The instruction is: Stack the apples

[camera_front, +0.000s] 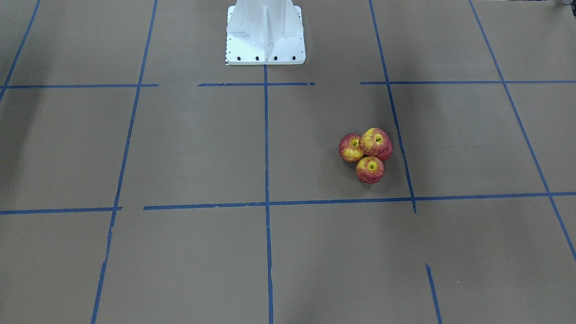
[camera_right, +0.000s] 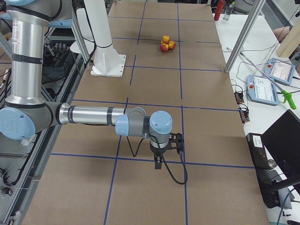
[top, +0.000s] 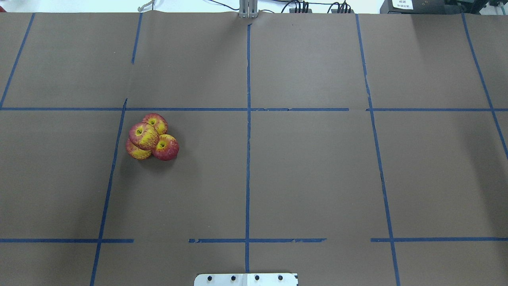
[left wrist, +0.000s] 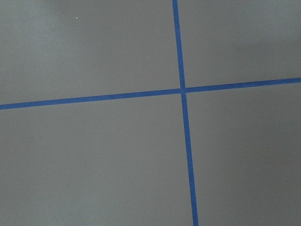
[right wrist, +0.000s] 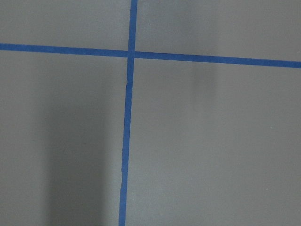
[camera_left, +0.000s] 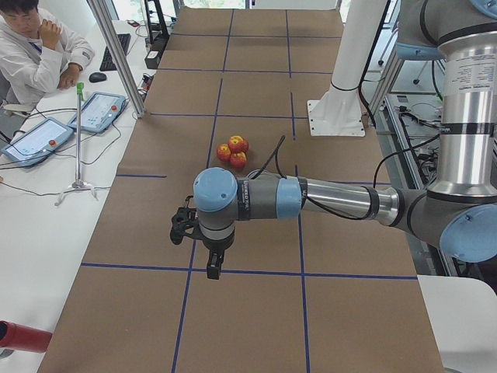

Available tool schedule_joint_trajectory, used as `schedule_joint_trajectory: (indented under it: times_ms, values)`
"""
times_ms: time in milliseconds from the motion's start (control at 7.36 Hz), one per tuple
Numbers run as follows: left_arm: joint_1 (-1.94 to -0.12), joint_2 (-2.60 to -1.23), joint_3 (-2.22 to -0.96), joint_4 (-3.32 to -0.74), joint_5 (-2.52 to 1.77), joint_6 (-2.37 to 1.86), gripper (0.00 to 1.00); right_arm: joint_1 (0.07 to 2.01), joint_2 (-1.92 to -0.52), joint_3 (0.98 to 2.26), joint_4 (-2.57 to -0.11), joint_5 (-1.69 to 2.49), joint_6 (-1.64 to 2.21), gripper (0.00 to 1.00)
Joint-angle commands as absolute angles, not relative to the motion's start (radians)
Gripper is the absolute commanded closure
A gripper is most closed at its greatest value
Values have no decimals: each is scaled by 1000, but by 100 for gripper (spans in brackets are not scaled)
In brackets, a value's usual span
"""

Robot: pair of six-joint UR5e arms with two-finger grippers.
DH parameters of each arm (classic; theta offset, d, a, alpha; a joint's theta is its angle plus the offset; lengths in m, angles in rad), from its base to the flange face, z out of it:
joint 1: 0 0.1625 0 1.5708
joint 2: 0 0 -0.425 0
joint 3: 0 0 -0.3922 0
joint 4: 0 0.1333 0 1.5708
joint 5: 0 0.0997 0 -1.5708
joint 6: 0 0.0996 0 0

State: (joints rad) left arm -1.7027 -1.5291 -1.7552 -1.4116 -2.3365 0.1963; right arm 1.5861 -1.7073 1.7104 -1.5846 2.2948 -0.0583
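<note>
Apples (top: 152,137): 4, in 1 pile on the counter (top: 317,178), forward of my base plate (top: 246,279) and off to my left of it.

Layout: 3 sit on the counter, packed together. The top apple (top: 143,136) rests on them.

Pointing: they are round, so there is no long axis to call. The stem dimples face roughly up on the 3 that show one in the overhead view.

Hidden: the low apple (top: 136,152) is half under the top apple in the overhead view, so I can't see its dimple. It shows partly behind the top apple in the front-facing view, where I count 4.

Edges: a blue tape line (top: 115,159) runs just beside the pile, on the side farther from the base plate. It does not touch the pile. Brown counter shows on every side of the pile, and the counter edges are well apart from it.

Left hand (camera_left: 213,266): hangs over the counter by a tape cross (left wrist: 182,90). It is farther from the base plate than the pile and well apart from the apples.

Right hand (camera_right: 158,161): on the opposite side of the base plate, over a second tape cross (right wrist: 131,53), and well apart from the pile.

Both hands show only in the side views, small and dark. I cannot tell whether either is released or clenched. The wrist views give counter and tape only.
</note>
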Motion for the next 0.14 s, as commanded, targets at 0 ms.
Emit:
schedule_joint_trajectory:
  times_ms: [0]
  values:
    - [-1703, -1529, -1763, -1411, -2336, 196, 0, 1586, -1707, 1710, -1585, 2295, -58, 0]
